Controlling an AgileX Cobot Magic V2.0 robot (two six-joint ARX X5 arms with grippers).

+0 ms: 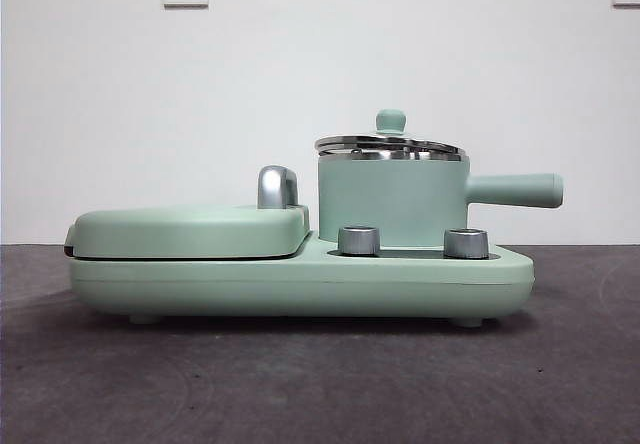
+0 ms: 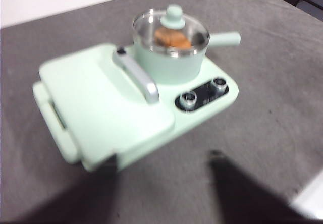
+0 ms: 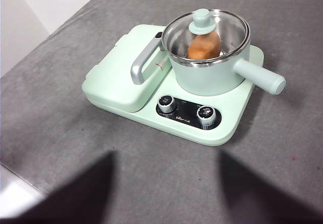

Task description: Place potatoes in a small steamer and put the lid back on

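Note:
The small steamer (image 1: 392, 204) (image 2: 169, 65) (image 3: 212, 80) stands on the right half of a mint-green cooker base, its straight handle (image 1: 515, 190) pointing right. The glass lid (image 1: 390, 146) (image 2: 149, 28) (image 3: 229, 27) lies flat on the steamer's rim, green knob up. Through the glass two orange-brown potatoes rest inside; the pot wall hides them in the front view. My left gripper (image 2: 161, 204) and right gripper (image 3: 166, 199) both hang back from the cooker, open and holding nothing. Neither arm shows in the front view.
The cooker base (image 1: 300, 279) also carries a flat green griddle cover (image 1: 190, 229) with a chrome handle (image 1: 277, 186) on its left half. Two steel dials (image 1: 359, 240) (image 1: 466, 243) sit on its front. Grey table cloth (image 1: 320, 384) surrounds it, with a white wall behind.

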